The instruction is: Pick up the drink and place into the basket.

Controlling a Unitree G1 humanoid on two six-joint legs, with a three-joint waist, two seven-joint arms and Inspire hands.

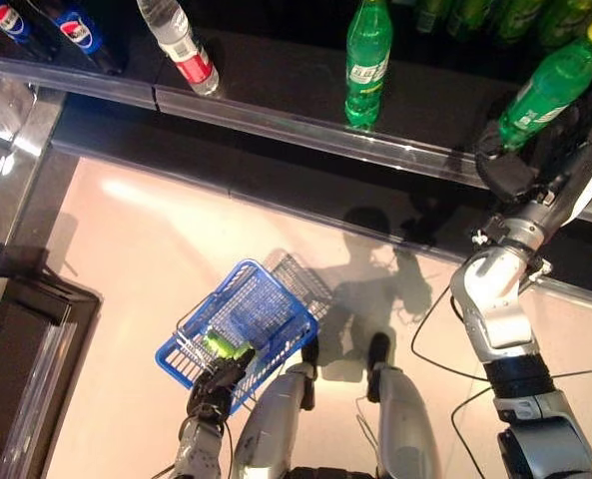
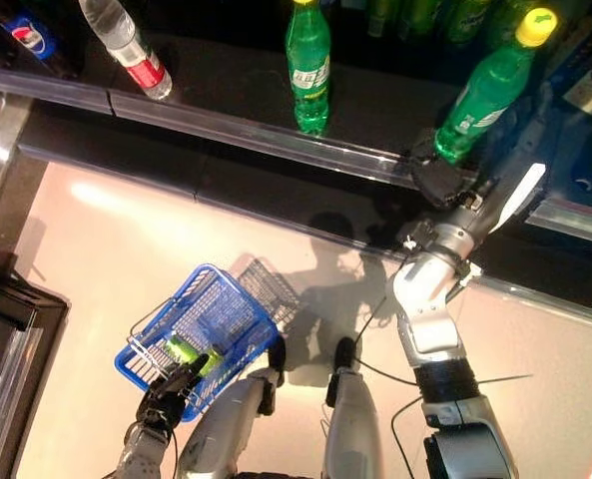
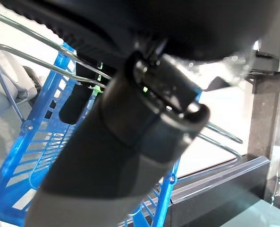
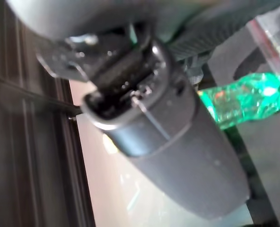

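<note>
A green drink bottle (image 1: 553, 82) with a yellow cap leans tilted over the right end of the dark shelf. My right hand (image 1: 505, 168) is open at its lower part; the same bottle (image 4: 246, 99) shows past the thumb in the right wrist view. Low at the left hangs the blue basket (image 1: 181, 361), its wire handle (image 3: 36, 60) held in my shut left hand (image 1: 214, 391). A green item (image 1: 226, 346) lies inside the basket near that hand.
On the shelf stand another green bottle (image 1: 367, 62), a clear bottle with a red label (image 1: 183, 45) and cola bottles (image 1: 76, 28). A clear rail (image 1: 276, 122) edges the shelf. A dark cabinet (image 1: 26, 379) stands at lower left.
</note>
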